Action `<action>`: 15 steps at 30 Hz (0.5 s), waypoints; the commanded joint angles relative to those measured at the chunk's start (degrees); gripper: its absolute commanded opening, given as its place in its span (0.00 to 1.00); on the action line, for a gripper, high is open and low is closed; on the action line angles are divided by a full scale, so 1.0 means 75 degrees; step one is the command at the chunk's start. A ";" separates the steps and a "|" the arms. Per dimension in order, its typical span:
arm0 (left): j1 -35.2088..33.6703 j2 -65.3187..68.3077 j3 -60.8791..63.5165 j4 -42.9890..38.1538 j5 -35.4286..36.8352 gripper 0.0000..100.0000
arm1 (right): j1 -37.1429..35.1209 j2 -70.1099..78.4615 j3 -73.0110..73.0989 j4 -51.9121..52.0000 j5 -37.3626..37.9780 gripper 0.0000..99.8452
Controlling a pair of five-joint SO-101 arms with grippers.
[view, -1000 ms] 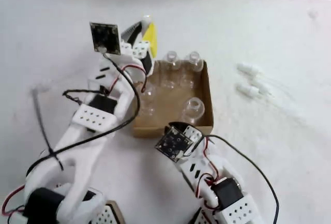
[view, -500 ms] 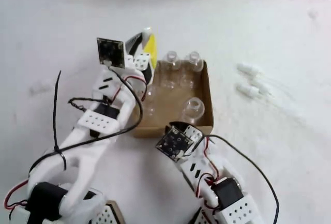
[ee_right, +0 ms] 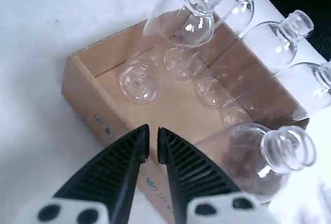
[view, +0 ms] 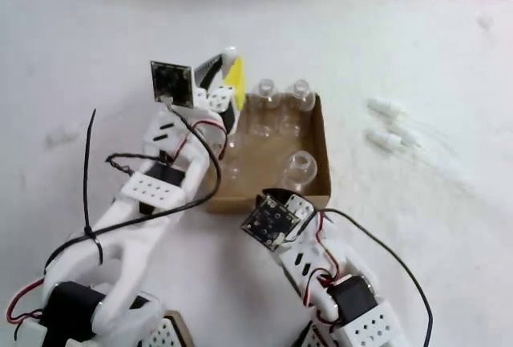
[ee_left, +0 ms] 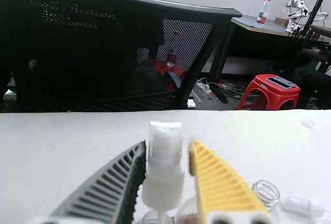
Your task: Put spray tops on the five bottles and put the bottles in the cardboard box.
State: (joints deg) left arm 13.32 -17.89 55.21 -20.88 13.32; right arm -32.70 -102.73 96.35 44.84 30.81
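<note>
Left pincer [ee_left: 165, 175] clamps a white spray top [ee_left: 164, 162] between its grey and yellow fingers, held upright at a far corner of the cardboard box [view: 323, 135] on the desk [view: 417, 50]. Right pincer [ee_right: 152, 144], all but closed and empty, hangs over the box's near wall. Uncapped clear bottles [view: 299, 171] stand inside, and loose spray tops [view: 387, 124] lie apart on the desk.

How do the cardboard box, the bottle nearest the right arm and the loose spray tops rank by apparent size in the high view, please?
1. cardboard box
2. bottle
3. spray tops, which look alike among themselves
</note>
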 commanded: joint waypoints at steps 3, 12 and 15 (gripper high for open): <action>0.0064 -0.0111 -0.0152 0.0610 0.0281 0.29 | 0.0076 -0.0053 0.0059 -0.0217 0.0059 0.02; 0.0041 -0.0123 -0.0434 0.0867 0.0668 0.29 | 0.0076 -0.0053 0.0059 -0.0229 0.0059 0.02; 0.0029 -0.0334 -0.0445 0.0879 0.0668 0.29 | 0.0076 -0.0053 0.0059 -0.0229 0.0059 0.02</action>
State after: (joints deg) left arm 13.32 -17.89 55.12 -14.11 17.63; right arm -32.62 -102.73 96.35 44.84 30.81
